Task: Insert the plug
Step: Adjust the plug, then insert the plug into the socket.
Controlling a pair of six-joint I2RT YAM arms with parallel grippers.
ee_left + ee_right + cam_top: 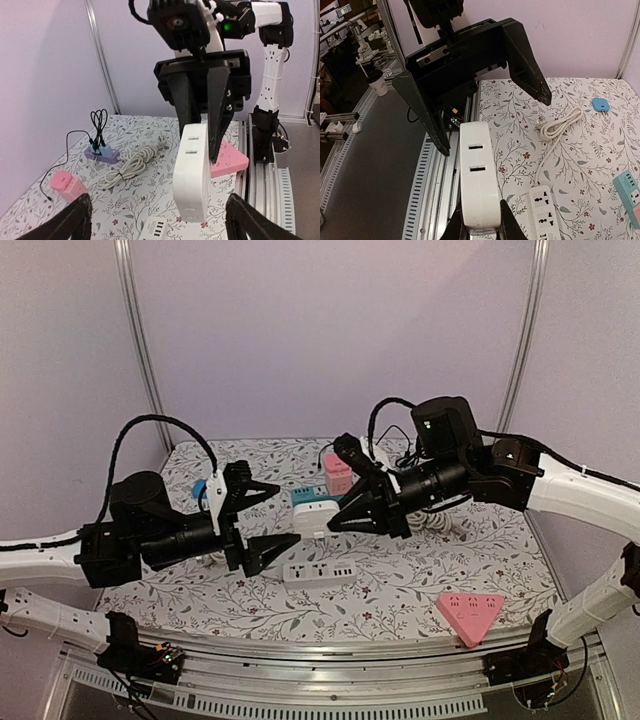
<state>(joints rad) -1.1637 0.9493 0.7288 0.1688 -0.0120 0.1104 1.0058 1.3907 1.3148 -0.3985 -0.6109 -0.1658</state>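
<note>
My right gripper (338, 517) is shut on a white socket block (313, 521) and holds it in the air above the table's middle. In the right wrist view the block (479, 175) stands between my fingertips (506, 222), its two slots facing the camera. My left gripper (268, 522) is open and empty, its jaws spread just left of the block, not touching it. In the left wrist view the block (192, 172) hangs between my fingers (72, 220). A white coiled cable with a plug (540, 119) lies on the table; the plug shows in the right wrist view.
A white power strip (320, 572) lies below the block. A pink triangular strip (470, 615) is at the front right. A pink cube (338, 476) and a teal strip (308, 495) lie behind. A purple strip (102, 154) with a black cable lies at the back.
</note>
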